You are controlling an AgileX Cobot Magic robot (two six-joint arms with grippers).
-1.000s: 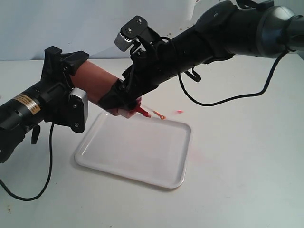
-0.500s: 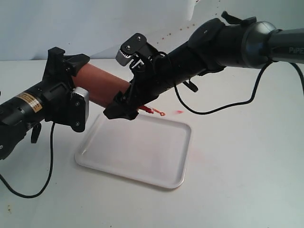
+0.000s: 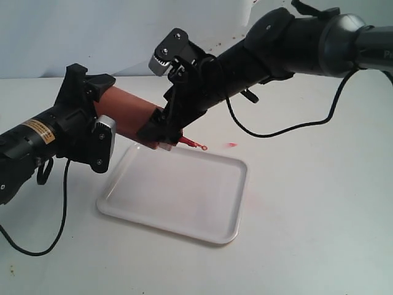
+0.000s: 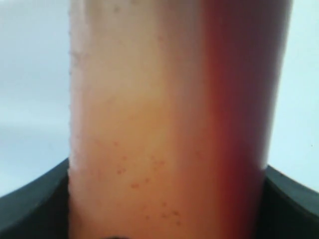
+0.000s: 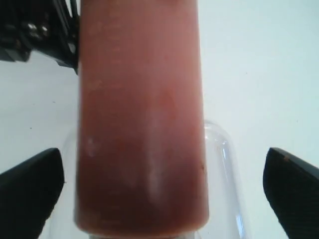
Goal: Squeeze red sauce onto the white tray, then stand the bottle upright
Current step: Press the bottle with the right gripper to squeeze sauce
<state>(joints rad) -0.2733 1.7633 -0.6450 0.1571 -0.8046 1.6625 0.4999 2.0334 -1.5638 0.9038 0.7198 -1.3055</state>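
The bottle (image 3: 126, 114) hangs tilted above the far left corner of the white tray (image 3: 184, 203), its red nozzle (image 3: 187, 142) pointing down over the tray's far rim. My left gripper (image 3: 98, 115) is shut on the bottle's base end; the bottle (image 4: 169, 124) fills the left wrist view, with black fingers (image 4: 30, 199) against both its sides. My right gripper (image 3: 161, 130) straddles the nozzle end and is open. In the right wrist view the bottle (image 5: 142, 124) has bare gaps to both fingers (image 5: 35, 194). No red sauce blob shows on the tray.
A small pale-red smear (image 3: 231, 145) lies on the white table just beyond the tray's far right corner, and a fainter pink stain (image 3: 253, 200) beside its right rim. Black cables (image 3: 288, 129) trail from both arms.
The right gripper has shifted a little along the bottle. The nozzle tip has moved slightly to the left. The left gripper keeps its hold.
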